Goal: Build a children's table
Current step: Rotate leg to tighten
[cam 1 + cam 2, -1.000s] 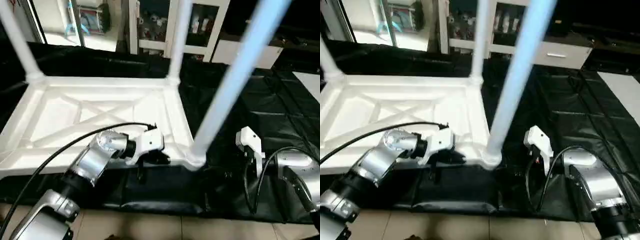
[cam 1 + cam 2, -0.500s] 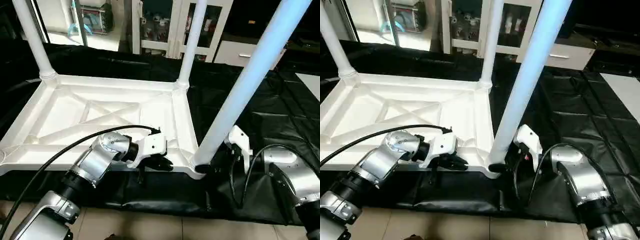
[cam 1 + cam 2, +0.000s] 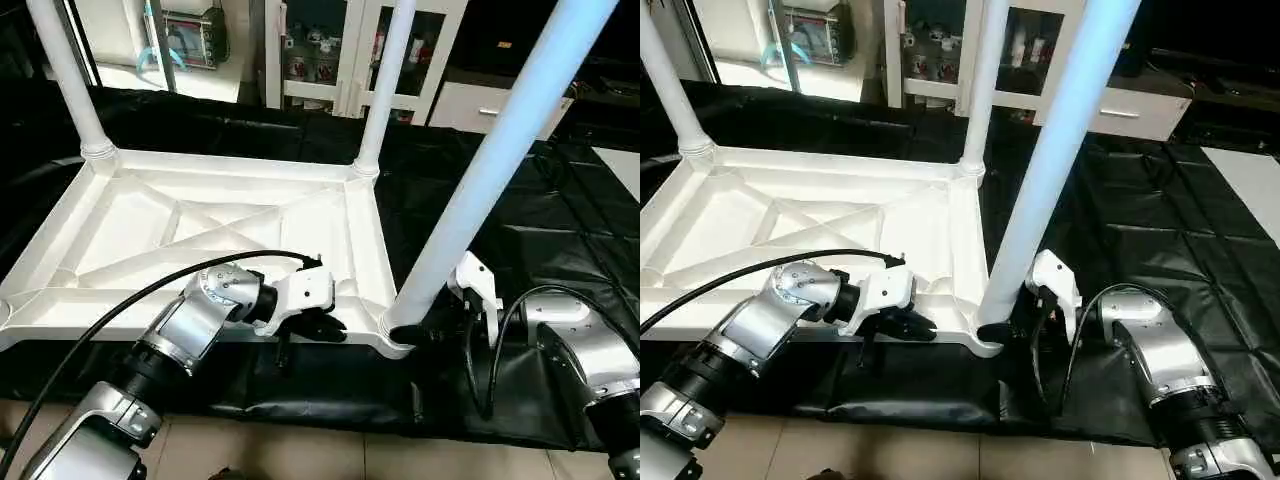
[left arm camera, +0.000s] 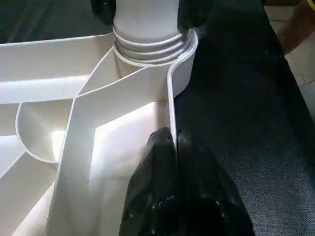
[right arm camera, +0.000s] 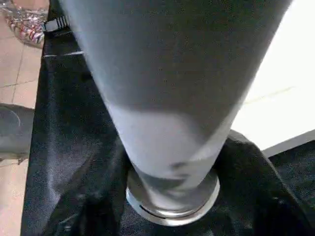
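1. Table top [image 3: 200, 225]: white plastic, lying upside down with its X-ribbed underside up, across the left and centre of the left eye view on a black sheet [image 3: 540, 230].
2. Far legs: one leg [image 3: 65, 75] rises from the corner socket at the upper left, another [image 3: 385, 85] from the socket at upper centre.
3. Near leg [image 3: 480, 170]: a long white tube, seated in the near corner socket [image 3: 395, 330] at lower centre and leaning toward the upper right.
4. Left pincer [image 3: 322, 328]: fingers [image 4: 167, 196] pressed together, pinching the thin near rim of the table top just beside that socket.
5. Right pincer [image 3: 1002, 330]: at the foot of the near leg; black fingers [image 5: 256, 182] stand on either side of the tube, partly open around it. Firm contact cannot be told.
6. Background: cabinets [image 3: 310, 50] along the top edge.
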